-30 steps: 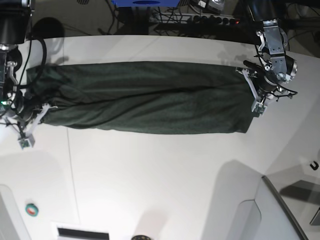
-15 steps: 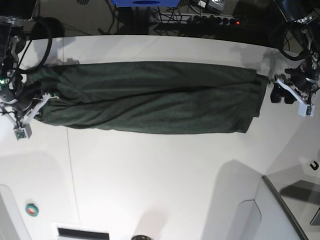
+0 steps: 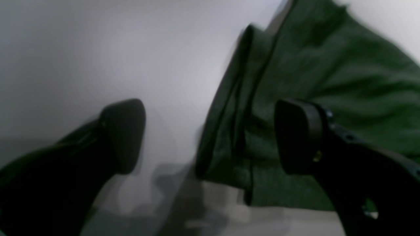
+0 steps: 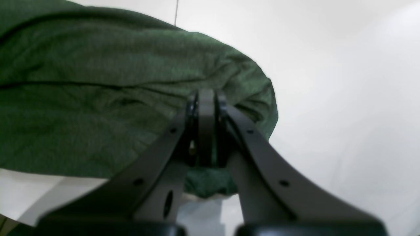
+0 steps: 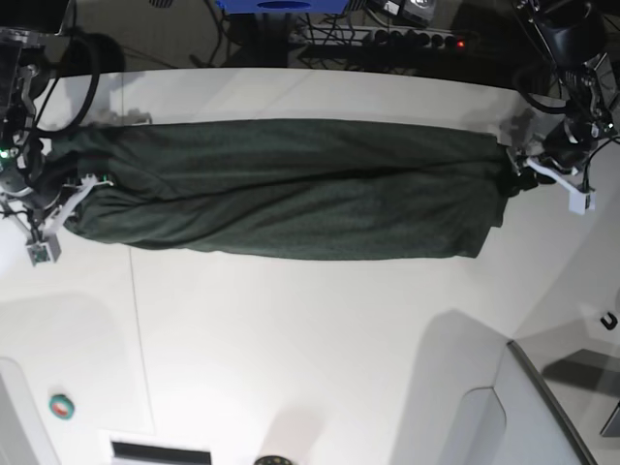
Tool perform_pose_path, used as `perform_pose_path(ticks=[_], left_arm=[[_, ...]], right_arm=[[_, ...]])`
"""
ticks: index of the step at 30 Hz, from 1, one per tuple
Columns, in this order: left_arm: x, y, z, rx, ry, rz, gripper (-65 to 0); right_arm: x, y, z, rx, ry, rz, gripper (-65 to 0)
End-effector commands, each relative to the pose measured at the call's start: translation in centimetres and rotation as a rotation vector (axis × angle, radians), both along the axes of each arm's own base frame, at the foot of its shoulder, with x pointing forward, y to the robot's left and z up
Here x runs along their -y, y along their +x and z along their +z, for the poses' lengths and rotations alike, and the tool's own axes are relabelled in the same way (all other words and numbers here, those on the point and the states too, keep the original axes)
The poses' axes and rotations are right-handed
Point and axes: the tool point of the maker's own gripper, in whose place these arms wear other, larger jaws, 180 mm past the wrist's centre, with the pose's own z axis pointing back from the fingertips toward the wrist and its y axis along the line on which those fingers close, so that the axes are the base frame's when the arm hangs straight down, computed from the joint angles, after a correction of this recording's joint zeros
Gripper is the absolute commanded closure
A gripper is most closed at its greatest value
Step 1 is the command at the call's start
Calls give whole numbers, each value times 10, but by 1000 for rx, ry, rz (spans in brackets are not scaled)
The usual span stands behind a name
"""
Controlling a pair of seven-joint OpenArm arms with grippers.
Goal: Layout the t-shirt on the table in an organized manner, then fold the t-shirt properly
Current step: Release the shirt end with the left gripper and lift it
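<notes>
The dark green t-shirt (image 5: 291, 189) lies folded lengthwise in a long band across the white table (image 5: 310, 329). My right gripper (image 5: 66, 201), at the left of the base view, is shut on the shirt's end (image 4: 131, 108); its jaws (image 4: 205, 131) are pressed together with cloth bunched around them. My left gripper (image 5: 528, 174), at the right of the base view, is open. Its fingers (image 3: 121, 134) straddle the shirt's layered other edge (image 3: 229, 131), one over bare table and one over the cloth.
A thin dark seam line (image 5: 136, 320) runs down the table. A small green and red round thing (image 5: 62, 406) sits at the front left. A grey panel (image 5: 547, 407) stands at the front right, with a black hook (image 5: 608, 321) near it. Cables and a power strip (image 5: 387, 39) lie behind the table.
My left gripper left the shirt's right end, swung out to the right, then came back to its edge. That end now reaches further right. My right gripper shifted slightly up, still at the left end.
</notes>
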Motion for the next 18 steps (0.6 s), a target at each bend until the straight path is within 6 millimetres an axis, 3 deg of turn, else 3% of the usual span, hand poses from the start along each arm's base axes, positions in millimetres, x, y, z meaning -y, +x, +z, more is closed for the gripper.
perform_pose_path(ticks=[1,5,7,9,13,14,18], left_arm=[[1,6,2,-1,14,-30,-586],[35,5,-16,-55,-8,-119,-584],[45,2,-22,-73,-18,-146,-551],[52,-3,-30,-91,-43,-141,-428],[52,-1,-37,-70,-77,-94,-64],[52,-1,-40,-59,-89,-74,0],[48,17,-33,35,-101,-18,0]], right_arm=[[3,9,12,48,-10,9,-9],[3,9,12,47,-10,9,-9],[3,9,12,47,-10,9,-9],[3,9,12,47,-10,9,-9],[3,8,12,45,-10,9,-8],[3,6,10,39,-10,9,-8],[3,1,7,28,-10,10,-8]])
